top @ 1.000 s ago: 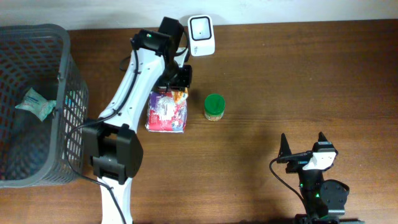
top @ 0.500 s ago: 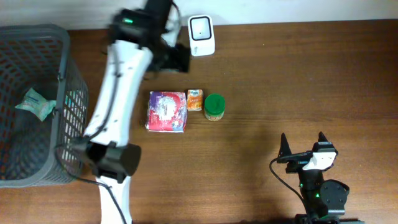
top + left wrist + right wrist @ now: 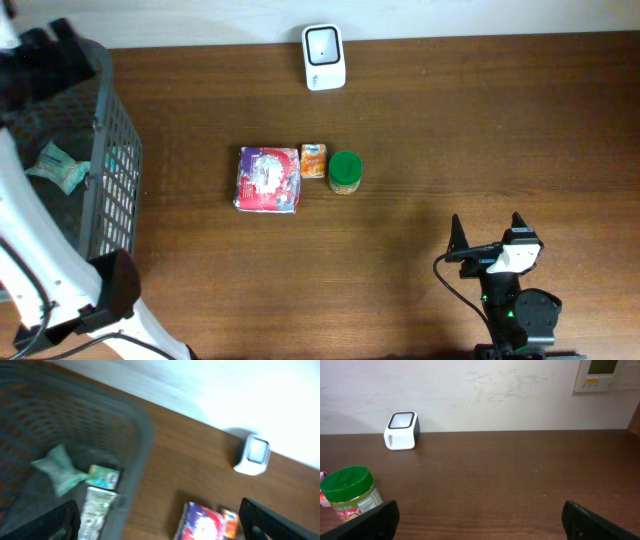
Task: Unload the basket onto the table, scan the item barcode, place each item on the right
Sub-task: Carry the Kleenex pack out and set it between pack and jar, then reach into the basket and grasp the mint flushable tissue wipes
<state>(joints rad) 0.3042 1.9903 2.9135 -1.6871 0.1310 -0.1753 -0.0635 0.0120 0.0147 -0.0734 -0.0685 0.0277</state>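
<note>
- Orange packet [image 3: 313,161], the smallest of the goods, lay flat near the middle of the overhead frame, free of both grippers. It sat between a purple-and-white pouch [image 3: 268,180] on its left and a green-lidded jar [image 3: 345,172] on its right, just beside each. Whether it touched them could not be told.
- Right gripper [image 3: 487,238] sat lowest, at the lower right of the overhead frame. Its fingers were spread wide with nothing between them, well apart from the goods.
- From its own wrist view the right gripper [image 3: 482,522] looked across bare brown table [image 3: 520,475]. The jar [image 3: 350,492] stood upright at the lower left.
- Dark grey mesh basket [image 3: 120,170] filled the left side of the overhead frame, well apart from the row of goods.
- A crumpled teal wrapper [image 3: 62,167] lay inside the basket against its right wall.
- The left wrist view looked down past the basket rim [image 3: 140,425]. It showed the teal wrapper [image 3: 57,469], a small green-and-white box [image 3: 104,477] and a pale pack [image 3: 95,505] below it. All were blurred, and print could not be read.
- Left arm [image 3: 25,230] ran up the left edge of the overhead frame.
- Left gripper [image 3: 160,520] hung over the basket's edge with its fingers splayed wide, holding nothing.
- The pouch [image 3: 202,522] and the packet [image 3: 229,522] showed at the bottom of that wrist view.
- White barcode scanner [image 3: 324,57] stood farthest off, at the top centre of the overhead frame by the table's back edge. It was well apart from the packet.
</note>
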